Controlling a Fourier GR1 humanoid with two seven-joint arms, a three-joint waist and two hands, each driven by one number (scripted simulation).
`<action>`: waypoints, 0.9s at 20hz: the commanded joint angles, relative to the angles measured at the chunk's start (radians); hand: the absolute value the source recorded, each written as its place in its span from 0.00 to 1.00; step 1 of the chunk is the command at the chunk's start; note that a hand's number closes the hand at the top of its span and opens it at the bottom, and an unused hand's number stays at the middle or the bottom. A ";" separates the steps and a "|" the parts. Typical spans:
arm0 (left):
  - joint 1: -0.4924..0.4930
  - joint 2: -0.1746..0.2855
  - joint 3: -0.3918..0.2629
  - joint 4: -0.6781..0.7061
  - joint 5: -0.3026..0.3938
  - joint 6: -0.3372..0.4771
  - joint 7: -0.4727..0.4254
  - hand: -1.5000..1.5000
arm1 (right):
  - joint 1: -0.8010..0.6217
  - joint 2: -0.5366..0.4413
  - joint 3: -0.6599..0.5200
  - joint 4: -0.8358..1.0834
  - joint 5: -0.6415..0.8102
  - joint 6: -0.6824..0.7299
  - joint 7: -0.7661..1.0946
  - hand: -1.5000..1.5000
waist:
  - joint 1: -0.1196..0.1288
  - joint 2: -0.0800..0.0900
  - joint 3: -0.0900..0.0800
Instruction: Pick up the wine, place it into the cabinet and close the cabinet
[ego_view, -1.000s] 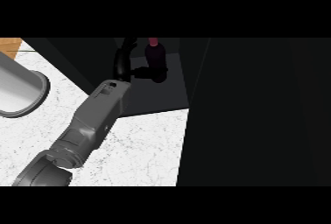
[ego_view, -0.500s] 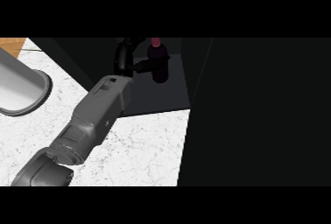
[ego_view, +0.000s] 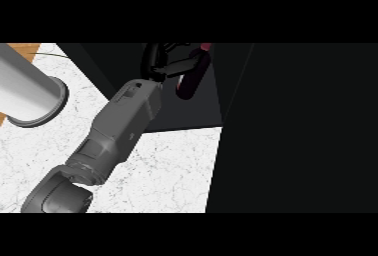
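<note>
The left hand (ego_view: 159, 60) is open beside the wine (ego_view: 189, 80), its thumb stretched straight across the upper part of the bottle, near the reddish neck. The bottle leans, its neck pointing toward the far edge of the bench (ego_view: 162, 170) and its base toward the near side; it lies over the dark inside of the cabinet (ego_view: 184, 112), which stands at the bench's far edge. Whether the base already touches the cabinet's floor cannot be told, since both are dark.

The grey forearm (ego_view: 118, 130) runs slantwise from the near left corner of the bench up to the cabinet's mouth; that long reach seems the reason for the bottle's tilt. A broad black panel (ego_view: 295, 125) fills the right side; I take it for the cabinet's open door, swung out of the way, though its edges are hard to make out. A grey cylinder (ego_view: 22, 95) stands by the left edge, well apart from the arm.

By my reckoning the carrying is nearly over; what remains is to stand the wine upright inside, draw the hand out and shut the door. The right hand does not show.
</note>
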 joint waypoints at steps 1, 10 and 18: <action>-0.025 -0.016 0.006 0.010 0.001 -0.042 0.012 0.00 | 0.043 -0.022 0.004 -0.204 -0.034 -0.012 0.098 0.00 | 0.008 -0.004 0.000; 0.003 -0.024 -0.031 -0.049 0.030 -0.063 0.051 0.00 | 0.030 -0.030 -0.082 -0.190 -0.082 -0.018 0.141 0.00 | 0.058 -0.022 0.002; 0.124 -0.024 -0.106 -0.169 0.132 -0.157 0.053 0.00 | 0.117 -0.041 0.009 -0.223 0.006 -0.034 0.108 0.00 | 0.044 -0.038 0.000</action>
